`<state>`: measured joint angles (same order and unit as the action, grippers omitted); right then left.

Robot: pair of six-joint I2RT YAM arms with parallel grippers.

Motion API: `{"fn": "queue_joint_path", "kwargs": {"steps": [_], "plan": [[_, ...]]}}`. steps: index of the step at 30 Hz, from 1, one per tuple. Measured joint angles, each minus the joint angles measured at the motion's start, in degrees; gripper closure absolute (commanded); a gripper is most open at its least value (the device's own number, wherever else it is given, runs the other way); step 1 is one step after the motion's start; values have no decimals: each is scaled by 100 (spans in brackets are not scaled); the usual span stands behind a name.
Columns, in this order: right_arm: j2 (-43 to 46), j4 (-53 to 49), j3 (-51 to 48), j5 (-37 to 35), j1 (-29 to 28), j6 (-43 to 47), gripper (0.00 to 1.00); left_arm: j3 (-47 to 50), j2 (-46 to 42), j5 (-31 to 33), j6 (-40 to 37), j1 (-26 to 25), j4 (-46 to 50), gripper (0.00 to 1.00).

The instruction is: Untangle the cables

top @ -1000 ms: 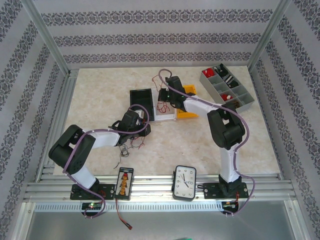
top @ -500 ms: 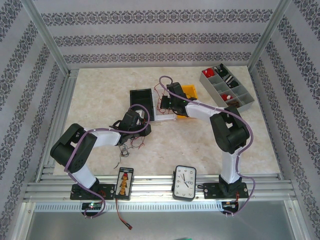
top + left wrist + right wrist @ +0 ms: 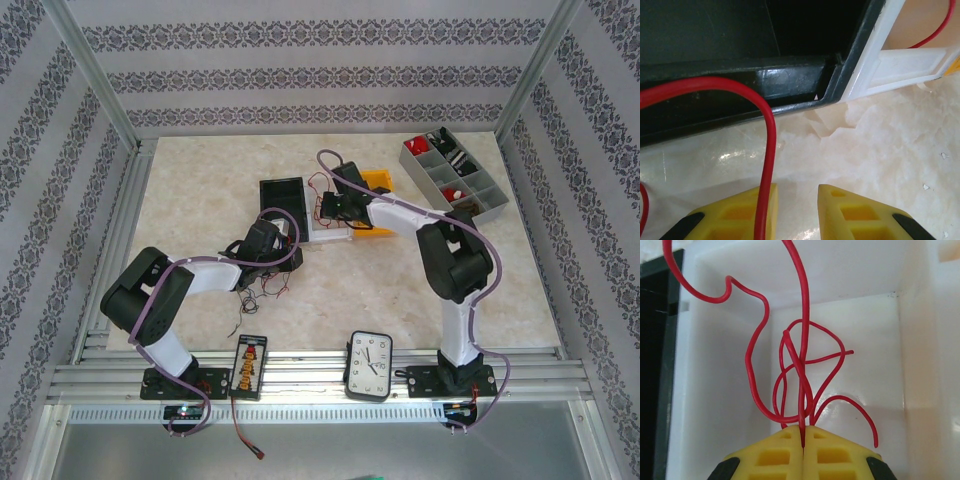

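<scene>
The left gripper [image 3: 797, 192] stands partly open and pinches nothing. One red cable [image 3: 769, 145] crosses one of its fingers, and a loose mixed bunch [image 3: 264, 290] lies on the table just behind it. The black tray [image 3: 740, 75] wall close ahead would hinder a forward reach. The right gripper [image 3: 803, 432] is closed on a red strand [image 3: 801, 365], whose knotted loops spread ahead of its tips over the white tray [image 3: 715, 390]. I judge the job part done, since neither bunch is pulled apart yet.

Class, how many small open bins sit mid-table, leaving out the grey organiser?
3: black bin at left, white bin in the middle, yellow bin at right, partly under the right arm. Others may be hidden.
</scene>
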<state>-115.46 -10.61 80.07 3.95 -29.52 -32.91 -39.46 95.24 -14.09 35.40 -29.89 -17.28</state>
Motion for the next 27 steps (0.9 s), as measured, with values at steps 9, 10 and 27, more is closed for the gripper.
{"fn": "queue_joint_path", "kwargs": {"steps": [9, 10, 27], "plan": [[-223, -240, 109, 0, -39, -2, 100, 0, 0, -2, 11, 0, -90, 72], [-225, -251, 125, 0, -37, -2, 97, 0, 0, -2, 20, 0, -101, 72], [518, -186, 72, -310, -238, 2, 50, 0, -2, -4, 22, 0, -120, 72]]}}
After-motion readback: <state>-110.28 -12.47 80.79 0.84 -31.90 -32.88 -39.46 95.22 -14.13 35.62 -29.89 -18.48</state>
